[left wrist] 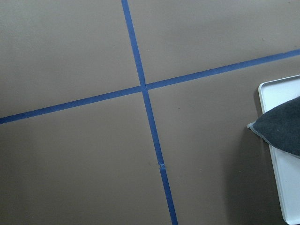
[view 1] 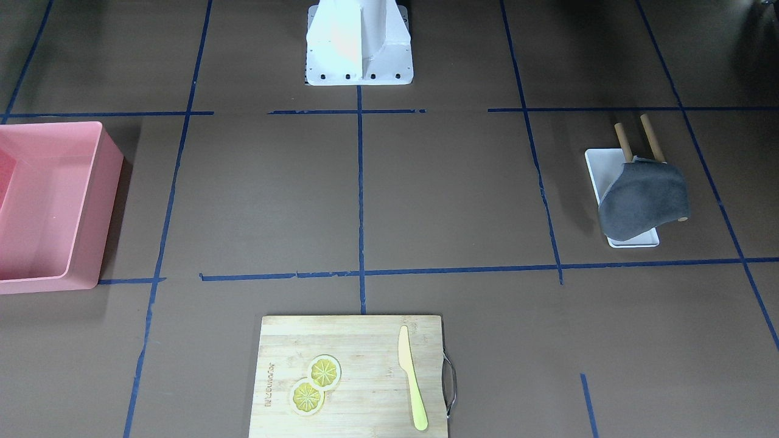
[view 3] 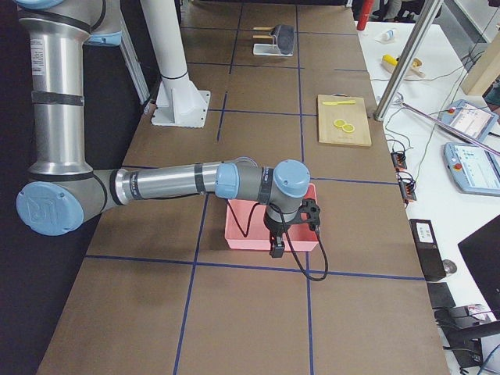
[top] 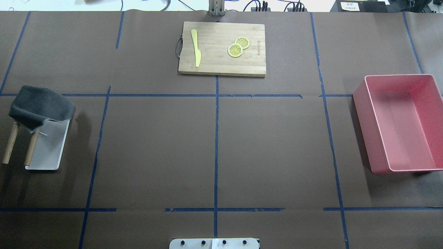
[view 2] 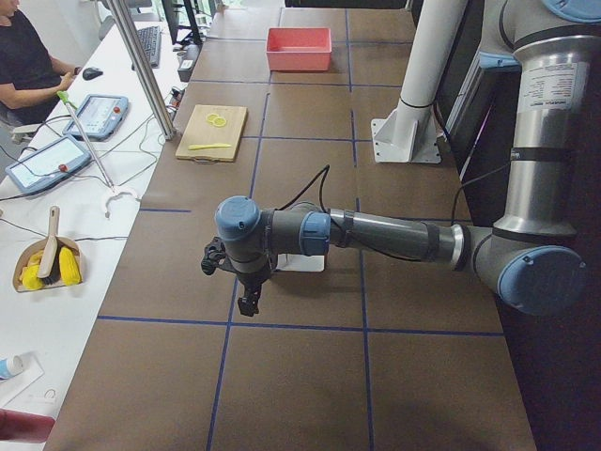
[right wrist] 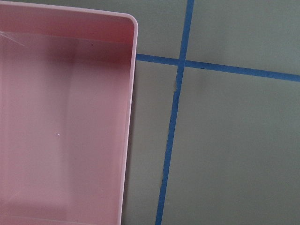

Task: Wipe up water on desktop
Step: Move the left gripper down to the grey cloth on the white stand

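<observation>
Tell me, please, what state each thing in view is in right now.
gray cloth: draped over the wooden rack, above one end of the white tray, unheld.
pink bin: upright, nothing visible inside.
cutting board: flat, bearing the slices and knife.
lemon slices: two, overlapping.
yellow knife: lying flat.
desktop: no water visible.
left gripper: empty-looking; open or shut unclear.
right gripper: likewise unclear.

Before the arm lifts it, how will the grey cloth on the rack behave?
The dark grey cloth is probably floppy: it drapes and sags over the wooden rack. It looks light and would likely hang down from one pinch point. Because it wraps the rack's top, lifting might tug or tip the rack.
</observation>
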Motion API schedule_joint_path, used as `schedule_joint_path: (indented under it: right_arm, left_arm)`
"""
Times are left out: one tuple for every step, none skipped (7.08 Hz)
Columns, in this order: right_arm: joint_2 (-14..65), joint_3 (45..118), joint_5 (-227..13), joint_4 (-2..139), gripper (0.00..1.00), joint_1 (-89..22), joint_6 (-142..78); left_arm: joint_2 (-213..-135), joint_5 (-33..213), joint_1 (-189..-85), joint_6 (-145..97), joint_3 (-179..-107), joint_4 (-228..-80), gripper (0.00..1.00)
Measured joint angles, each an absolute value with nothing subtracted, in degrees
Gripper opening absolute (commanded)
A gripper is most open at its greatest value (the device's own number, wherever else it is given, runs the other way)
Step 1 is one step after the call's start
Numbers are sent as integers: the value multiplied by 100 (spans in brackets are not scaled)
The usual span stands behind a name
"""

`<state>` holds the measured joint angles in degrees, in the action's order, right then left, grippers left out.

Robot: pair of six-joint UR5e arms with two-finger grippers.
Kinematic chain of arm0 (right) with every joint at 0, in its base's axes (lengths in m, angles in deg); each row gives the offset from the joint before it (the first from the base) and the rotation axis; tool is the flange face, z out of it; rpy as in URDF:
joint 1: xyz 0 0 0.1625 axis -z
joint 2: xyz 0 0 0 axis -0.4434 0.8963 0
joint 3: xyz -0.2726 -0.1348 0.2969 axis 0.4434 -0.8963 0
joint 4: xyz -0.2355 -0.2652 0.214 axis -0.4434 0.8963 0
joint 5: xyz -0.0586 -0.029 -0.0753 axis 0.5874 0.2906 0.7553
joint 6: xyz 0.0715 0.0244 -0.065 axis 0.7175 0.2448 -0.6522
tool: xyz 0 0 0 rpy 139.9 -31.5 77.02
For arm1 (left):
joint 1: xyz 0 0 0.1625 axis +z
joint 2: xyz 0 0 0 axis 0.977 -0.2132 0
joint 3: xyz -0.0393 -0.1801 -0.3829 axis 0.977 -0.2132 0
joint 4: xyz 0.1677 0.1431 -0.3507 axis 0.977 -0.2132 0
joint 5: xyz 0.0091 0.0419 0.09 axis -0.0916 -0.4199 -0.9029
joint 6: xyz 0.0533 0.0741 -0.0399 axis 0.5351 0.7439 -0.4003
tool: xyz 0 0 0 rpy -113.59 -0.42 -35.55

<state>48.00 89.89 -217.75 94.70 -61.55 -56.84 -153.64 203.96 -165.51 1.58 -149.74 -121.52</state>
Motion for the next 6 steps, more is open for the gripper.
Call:
schedule_joint_path:
  right_arm:
    - [4798, 8986, -21795, 9470, 100, -6149, -5675]
    - [4797, 8981, -21805, 9470, 100, -6141, -5669]
    - [4797, 8978, -21811, 9469, 100, -6130, -5654]
    - [4797, 8976, -21823, 9469, 100, -6113, -5635]
    - [4797, 8975, -21839, 9467, 100, -6090, -5625]
    - [4797, 8975, -21842, 9453, 100, -6071, -5624]
  left_arm:
    - [-15199, 20546, -16545, 84, -15031, -12187, 100]
    - [-15119, 20695, -16525, -255, -15103, -12271, 100]
    - [-15113, 20795, -16349, -778, -15204, -12501, 100]
    - [-15163, 20816, -16048, -1401, -15314, -12770, 100]
    - [-15262, 20814, -15793, -2047, -15420, -12927, 100]
    - [-15355, 20782, -15622, -2473, -15504, -12989, 100]
